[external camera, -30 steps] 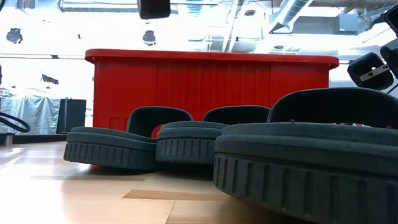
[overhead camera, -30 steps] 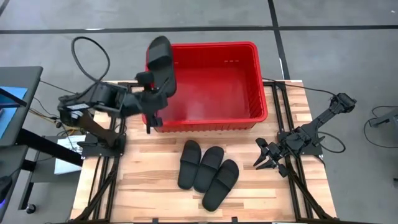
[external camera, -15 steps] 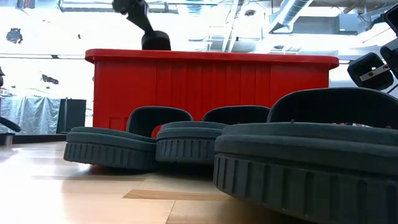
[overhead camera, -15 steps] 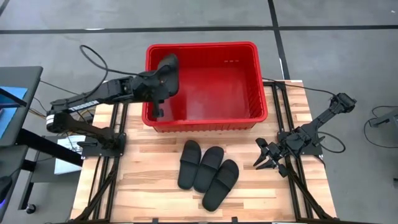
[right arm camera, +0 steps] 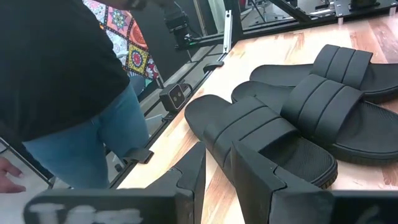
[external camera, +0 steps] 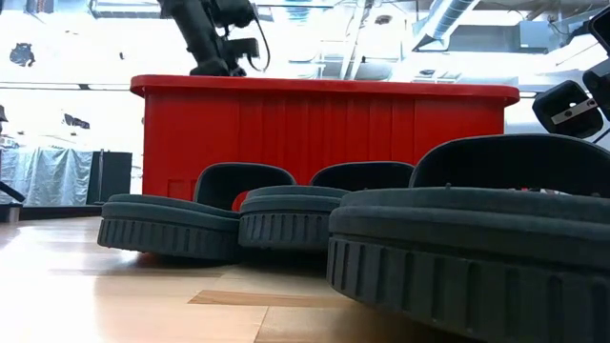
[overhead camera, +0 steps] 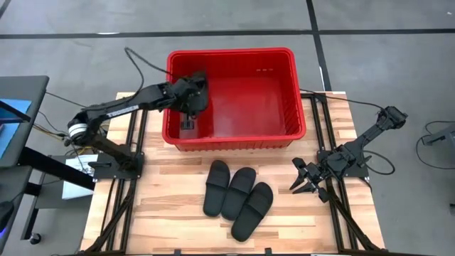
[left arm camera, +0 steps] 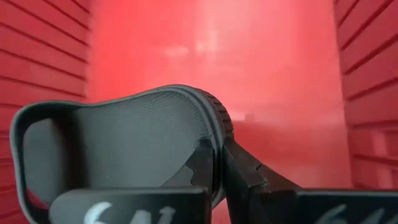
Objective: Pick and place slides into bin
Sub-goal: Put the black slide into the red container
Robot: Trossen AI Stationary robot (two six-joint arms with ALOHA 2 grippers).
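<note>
End effector of the left arm is pinched on one slide low inside the red bin for release, while three slides are left on the desk beside the idle, part-spread right end effector.

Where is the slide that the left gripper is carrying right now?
In the high view, the held slide hangs inside the red bin at its left end, clamped by the left gripper, apart from the three slides on the table.
</note>
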